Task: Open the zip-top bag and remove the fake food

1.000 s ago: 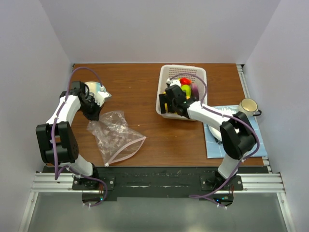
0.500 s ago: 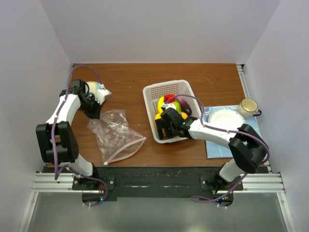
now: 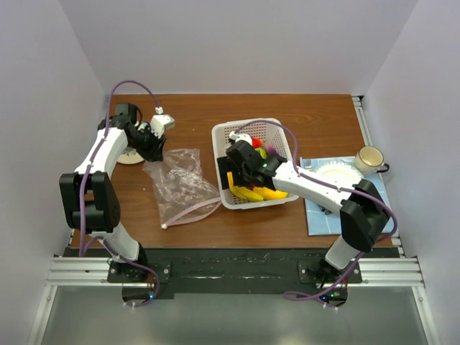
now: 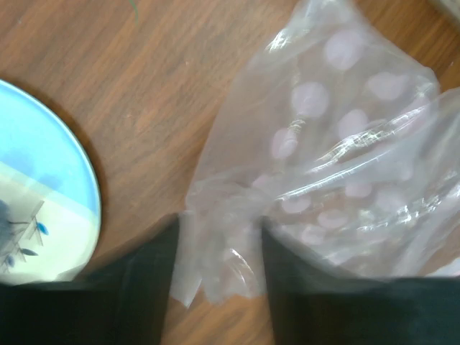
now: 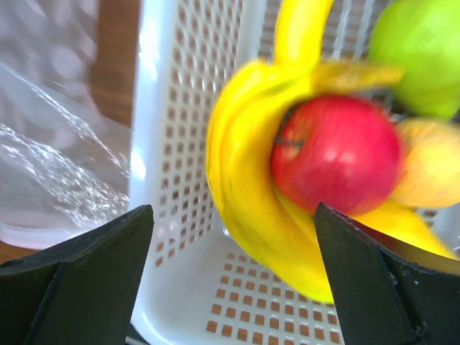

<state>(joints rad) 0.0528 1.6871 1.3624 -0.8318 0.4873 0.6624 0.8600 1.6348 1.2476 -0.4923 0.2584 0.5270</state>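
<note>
Starting at the left edge of the bench [image 3: 194, 115], a blue-rimmed saucer [image 4: 43, 180] sits close to the wall. Bare wood runs along the far edge from there to the right corner. Just right of the saucer the left claw [image 4: 219, 230] hangs low and partly spread. A crumpled corner of the zip-top bag [image 3: 180, 188] lies between its fingers [image 4: 136, 287] and brushes both. The bag spreads left of centre toward the near edge, its pink strip [image 3: 194, 214] nearest that edge, with a free band of wood in front. Just beside it on the right stands the white basket [image 3: 244, 124] holding the fake food: bananas [image 5: 244, 194], a red fruit [image 5: 334, 154], a green one [image 5: 420, 54] and a yellow-orange one [image 5: 424, 169]. The right claw [image 5: 231, 212] hovers over the basket's left side, spread wide and gripping nothing. Toward the right edge lie a blue mat [image 3: 320, 215], a white plate [image 3: 341, 172] and a mug [image 3: 369, 158], seen only from overhead. Only the left wrist view shows the bag corner between the fingers. Only the right wrist view shows the red fruit nested in the bananas' curve.
</note>
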